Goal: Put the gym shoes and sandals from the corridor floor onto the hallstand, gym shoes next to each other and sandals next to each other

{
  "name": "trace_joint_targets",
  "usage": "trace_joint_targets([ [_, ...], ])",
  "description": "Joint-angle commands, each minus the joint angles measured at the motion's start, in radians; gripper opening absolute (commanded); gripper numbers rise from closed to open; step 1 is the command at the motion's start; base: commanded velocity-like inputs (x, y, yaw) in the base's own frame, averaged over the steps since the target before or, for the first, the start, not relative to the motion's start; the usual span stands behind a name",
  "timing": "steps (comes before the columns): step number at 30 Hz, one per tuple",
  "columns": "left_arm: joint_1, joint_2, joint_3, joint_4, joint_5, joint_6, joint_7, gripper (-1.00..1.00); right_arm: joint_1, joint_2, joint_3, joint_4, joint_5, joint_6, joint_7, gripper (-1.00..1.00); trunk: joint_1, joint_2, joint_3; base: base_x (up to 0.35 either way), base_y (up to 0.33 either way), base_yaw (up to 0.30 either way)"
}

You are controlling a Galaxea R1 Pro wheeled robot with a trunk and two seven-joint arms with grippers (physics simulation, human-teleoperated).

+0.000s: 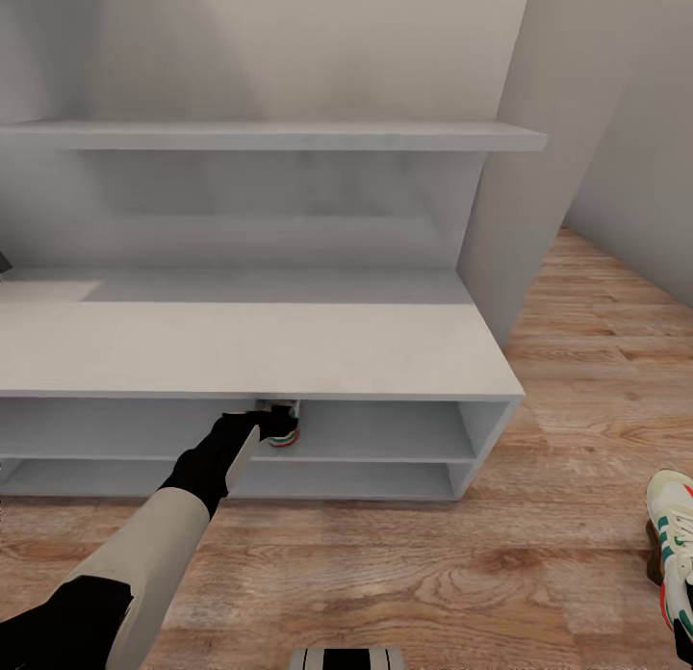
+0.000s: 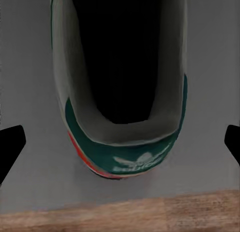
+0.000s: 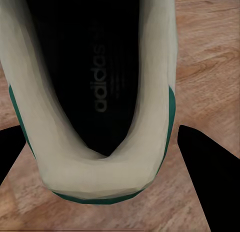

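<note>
The corridor floor (image 1: pixel 404 574) filled the lower part of the head view with light brown knotty planks, running up the right side beside a pale wall. At the lower right edge of that frame a gym shoe (image 1: pixel 674 545) could be seen against the planks, white with green stripes and an orange-red edge. In the right wrist view the same shoe (image 3: pixel 95 117) sat close under the camera, its dark insole showing, and the right gripper's (image 3: pixel 107 157) two black fingertips (image 3: pixel 210 172) stood apart on either side of its heel; whether they touched it could not be told.

Further back, the left arm reached from the lower left of the head view to the hallstand (image 1: pixel 250 347), a pale grey bench with two open tiers and a wall shelf above. The left gripper (image 1: pixel 274 422) was at the mouth of the upper tier, where the second gym shoe (image 1: pixel 286 429) rested on the tier's board. In the left wrist view that shoe (image 2: pixel 125 117) stood on the grey board, green heel nearest, with the black fingertips (image 2: pixel 10 147) spread wide and clear of it.
</note>
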Motion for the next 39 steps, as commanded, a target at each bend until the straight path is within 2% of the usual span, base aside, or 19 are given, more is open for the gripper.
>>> trace_joint_targets([
  [1, 0.000, 0.000, -0.002, -0.001, 0.008, 0.004, 0.003, 1.00, -0.002, 0.001, -0.007, 0.001, 0.010, -0.004, 0.007, -1.00, 0.000, 0.000, -0.001, -0.177, 0.000, 0.000],
  [27, 0.014, 0.008, -0.003, -0.005, 0.010, -0.012, -0.003, 1.00, -0.002, 0.001, -0.007, 0.003, 0.010, -0.006, 0.006, -1.00, 0.000, 0.000, -0.001, -0.318, 0.000, 0.000],
  [30, 0.060, 0.009, -0.001, -0.025, 0.011, -0.029, -0.005, 1.00, -0.001, 0.001, -0.007, 0.003, 0.010, -0.005, 0.006, -1.00, 0.000, 0.000, -0.001, -0.288, 0.000, 0.000],
  [35, 0.191, 0.025, 0.000, -0.098, 0.015, -0.149, -0.037, 1.00, -0.001, 0.002, -0.007, 0.004, 0.011, -0.006, 0.006, -1.00, 0.000, 0.000, -0.001, -0.206, 0.000, 0.000],
  [39, 0.309, 0.061, 0.001, -0.172, 0.014, -0.204, -0.145, 1.00, -0.001, 0.002, -0.007, 0.004, 0.011, -0.007, 0.007, -1.00, 0.000, 0.000, -0.001, -0.077, 0.000, 0.000],
])
